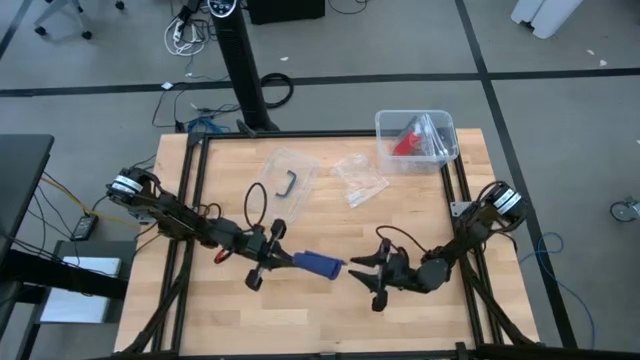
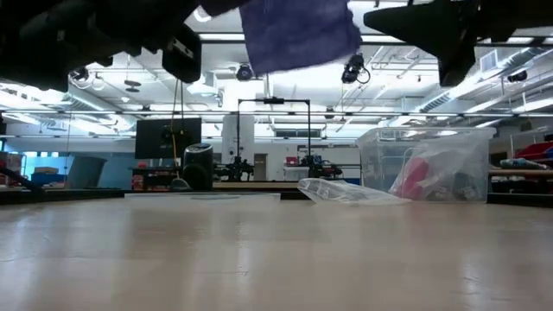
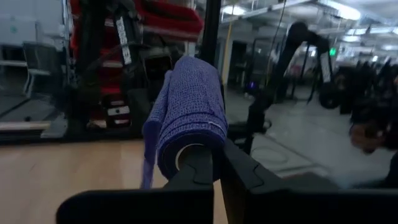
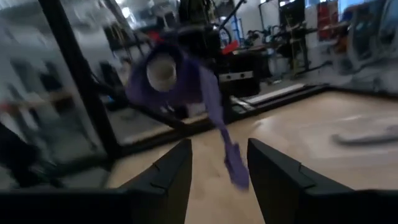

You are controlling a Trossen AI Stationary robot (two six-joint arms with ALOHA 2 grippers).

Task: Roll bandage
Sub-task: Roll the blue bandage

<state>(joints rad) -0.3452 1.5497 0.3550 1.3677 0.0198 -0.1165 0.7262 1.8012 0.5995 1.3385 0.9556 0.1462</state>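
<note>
Fabric first: at the left of the overhead picture your left gripper (image 1: 283, 260) has its fingers clamped shut on the bandage (image 1: 317, 264), a soft navy-blue strip with a woven, slightly ribbed surface, wound into a thick roll. In that arm's wrist picture you can see the roll (image 3: 186, 121) end-on, with its pale round core showing and a short loose tail hanging down beside it. The roll is lifted clear of the wooden table (image 1: 300, 315), near the middle of its front half. Just to the right of it, your right gripper (image 1: 357, 271) points at the roll with its two dark fingers spread apart and nothing between them; from its wrist you see the bandage (image 4: 186, 84) ahead, its tail drooping toward the tabletop. Farther back, a stiff clear plastic lid and a limp clear plastic bag lie flat, the lid with a small dark bent piece on it, the bag (image 1: 358, 178) crumpled. At the far right corner stands a clear, rigid plastic box (image 1: 440, 145) holding a red item (image 1: 405, 142) among more clear wrapping.
</note>
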